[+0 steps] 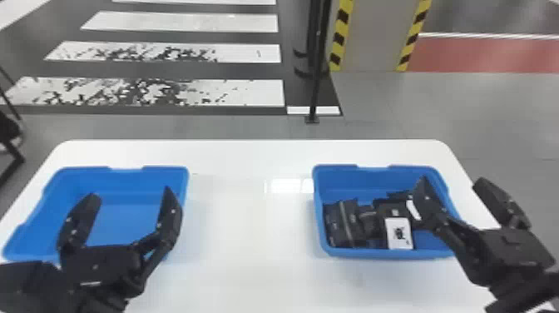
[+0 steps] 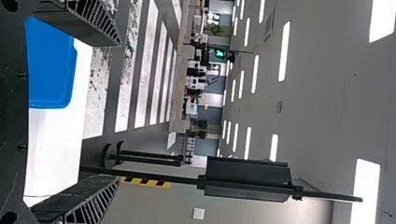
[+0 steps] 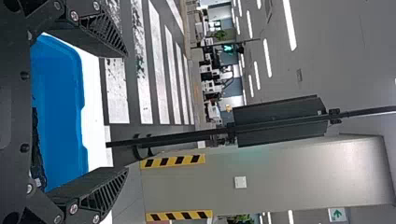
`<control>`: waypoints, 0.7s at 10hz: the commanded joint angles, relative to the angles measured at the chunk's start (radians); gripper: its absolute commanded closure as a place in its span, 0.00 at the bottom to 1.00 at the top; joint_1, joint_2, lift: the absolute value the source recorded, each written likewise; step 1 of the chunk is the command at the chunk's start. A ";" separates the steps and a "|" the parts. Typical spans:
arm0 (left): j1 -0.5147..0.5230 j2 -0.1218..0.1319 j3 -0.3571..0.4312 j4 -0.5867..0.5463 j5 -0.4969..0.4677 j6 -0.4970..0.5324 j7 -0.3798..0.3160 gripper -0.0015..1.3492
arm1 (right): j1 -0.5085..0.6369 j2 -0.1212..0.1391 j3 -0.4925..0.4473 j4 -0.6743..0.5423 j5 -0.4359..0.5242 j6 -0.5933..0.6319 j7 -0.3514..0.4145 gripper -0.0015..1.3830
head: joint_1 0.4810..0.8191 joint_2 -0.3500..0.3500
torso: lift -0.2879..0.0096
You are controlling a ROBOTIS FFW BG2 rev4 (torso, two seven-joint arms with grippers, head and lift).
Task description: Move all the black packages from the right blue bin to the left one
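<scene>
Over the near part of the left blue bin my left gripper stands open, nothing between its fingers. The bin's visible floor is bare. Black packages lie in the right blue bin, mostly at its left and middle, one bearing a white label. My right gripper is open above that bin's right side, one finger over the packages and the other beyond the right rim. In the left wrist view the left gripper frames the left bin. In the right wrist view the right gripper has the right bin behind it.
Both bins stand on a white table with a wide gap between them. Past its far edge are a black pole on the floor and a pillar with yellow-black striped edges.
</scene>
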 commanded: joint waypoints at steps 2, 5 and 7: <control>-0.002 0.000 0.000 0.000 0.003 0.012 -0.001 0.00 | -0.003 0.000 0.000 0.006 0.000 0.005 0.000 0.12 | 0.63 0.45 | 0.52; -0.002 0.000 0.000 0.000 -0.001 0.004 -0.002 0.00 | -0.008 0.000 0.002 0.004 0.002 0.015 0.002 0.12 | 0.63 0.45 | 0.52; -0.002 0.000 -0.002 0.000 -0.001 0.007 -0.002 0.00 | -0.018 0.000 0.002 0.004 0.002 0.029 0.000 0.12 | 0.63 0.45 | 0.52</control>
